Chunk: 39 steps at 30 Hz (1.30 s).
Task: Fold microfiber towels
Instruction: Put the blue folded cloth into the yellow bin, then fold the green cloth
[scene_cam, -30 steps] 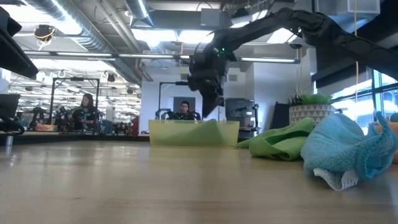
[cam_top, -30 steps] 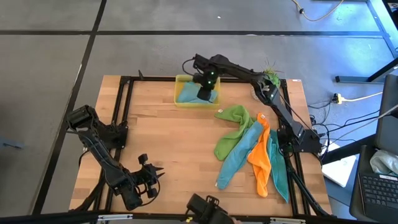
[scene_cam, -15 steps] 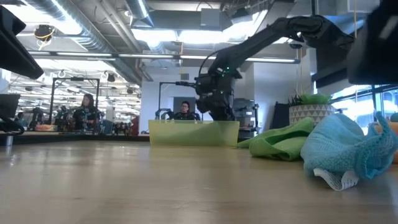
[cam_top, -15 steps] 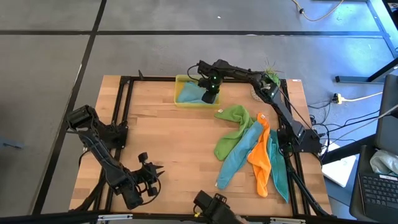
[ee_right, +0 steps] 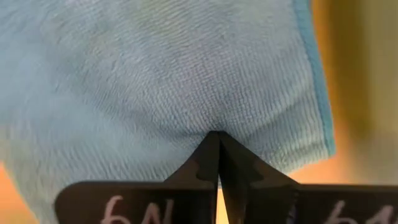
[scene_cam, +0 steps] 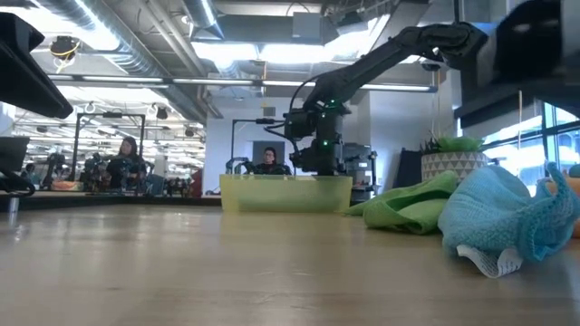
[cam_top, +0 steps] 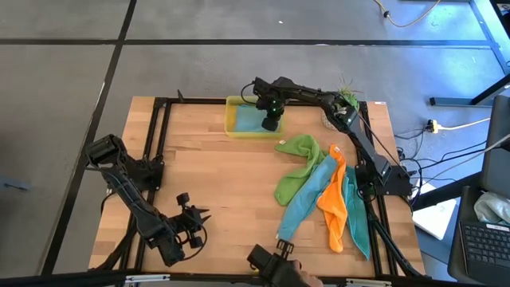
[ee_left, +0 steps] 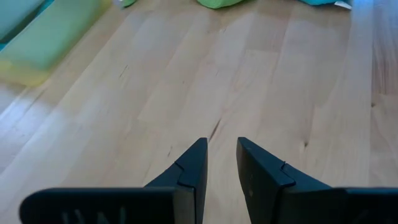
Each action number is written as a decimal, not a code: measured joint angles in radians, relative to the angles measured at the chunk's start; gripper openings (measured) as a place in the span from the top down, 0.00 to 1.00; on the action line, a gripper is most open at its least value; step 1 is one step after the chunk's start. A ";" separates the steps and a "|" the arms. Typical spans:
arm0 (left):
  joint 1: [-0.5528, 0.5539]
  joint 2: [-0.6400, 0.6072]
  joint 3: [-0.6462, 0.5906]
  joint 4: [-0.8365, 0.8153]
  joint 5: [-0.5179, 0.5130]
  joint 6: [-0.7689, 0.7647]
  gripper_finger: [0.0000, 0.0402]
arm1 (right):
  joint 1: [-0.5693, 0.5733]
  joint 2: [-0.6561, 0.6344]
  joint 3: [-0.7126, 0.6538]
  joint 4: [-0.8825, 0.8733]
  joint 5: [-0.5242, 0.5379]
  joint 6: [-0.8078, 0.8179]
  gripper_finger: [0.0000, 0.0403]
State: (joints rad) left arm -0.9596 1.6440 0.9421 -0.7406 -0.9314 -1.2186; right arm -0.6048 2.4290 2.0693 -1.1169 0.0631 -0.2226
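Note:
A yellow translucent tray [cam_top: 231, 121] stands at the table's far edge, and a folded teal microfiber towel [cam_top: 251, 119] lies flat in it. My right gripper [cam_top: 272, 123] is shut and reaches down into the tray onto this towel [ee_right: 186, 81]. A green towel [cam_top: 299, 158], a teal one [cam_top: 303, 203], an orange one [cam_top: 335, 199] and another teal one [cam_top: 357, 217] lie crumpled in an overlapping pile on the table's right half. My left gripper [ee_left: 222, 146] hovers open over bare wood near the front left [cam_top: 195, 222], with nothing between its fingers. My right gripper presses its shut fingertips [ee_right: 217, 138] down on the top of the folded teal towel, close to one hemmed edge [ee_right: 314, 74]. The fingers come from above, pointing down. The cloth dips around the tips and lies flat on the tray's floor.
A potted plant [cam_top: 344, 100] stands at the far right corner behind the towel pile. A black frame rail [cam_top: 159, 135] runs around the tabletop. Bare wood spans the table's left and middle [cam_top: 215, 183]. People sit in the room beyond the table [scene_cam: 269, 161].
My right gripper has come down from above the tray into it and tipped until it points straight down, ending with its shut tips on the teal towel. The towel now lies flatter in the tray.

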 joint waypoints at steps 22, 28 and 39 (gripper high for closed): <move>0.001 0.000 0.000 -0.010 0.001 0.020 0.81 | 0.151 -0.177 0.092 -0.354 -0.090 0.035 0.82; -0.007 0.000 0.000 0.015 0.002 0.016 0.81 | 0.263 -0.359 -0.211 -0.247 -0.019 0.107 0.82; -0.027 0.000 0.000 0.071 -0.041 0.017 0.81 | 0.390 -0.658 -0.849 0.198 -0.117 0.201 0.85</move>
State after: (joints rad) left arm -0.9865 1.6440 0.9421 -0.6694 -0.9723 -1.2015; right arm -0.2148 1.7706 1.2207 -0.9190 -0.0542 -0.0215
